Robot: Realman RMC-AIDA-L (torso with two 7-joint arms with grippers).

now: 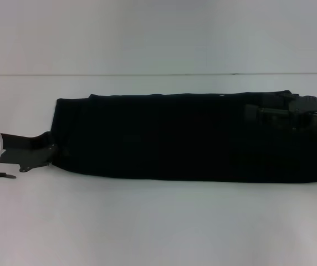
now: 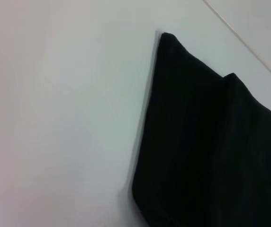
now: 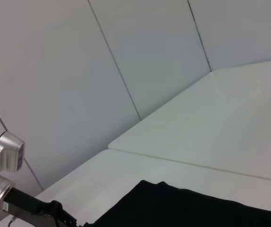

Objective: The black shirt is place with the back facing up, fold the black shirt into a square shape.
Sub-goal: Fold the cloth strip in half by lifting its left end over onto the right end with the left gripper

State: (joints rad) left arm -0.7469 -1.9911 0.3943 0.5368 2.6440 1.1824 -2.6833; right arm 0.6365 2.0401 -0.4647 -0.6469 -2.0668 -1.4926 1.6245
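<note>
The black shirt (image 1: 180,138) lies flat on the white table as a long folded strip that runs from left to right, with no lettering showing. My left gripper (image 1: 51,153) is at the strip's left end, low on the table and touching its edge. My right gripper (image 1: 254,113) is over the far right part of the strip. The left wrist view shows a corner of the shirt (image 2: 211,151) on the table. The right wrist view shows the shirt's far edge (image 3: 183,208) and the left gripper (image 3: 55,213) beyond it.
The white table (image 1: 147,221) extends in front of the shirt and to its left. The table's back edge meets another white table top. The shirt's right end reaches the head view's right border.
</note>
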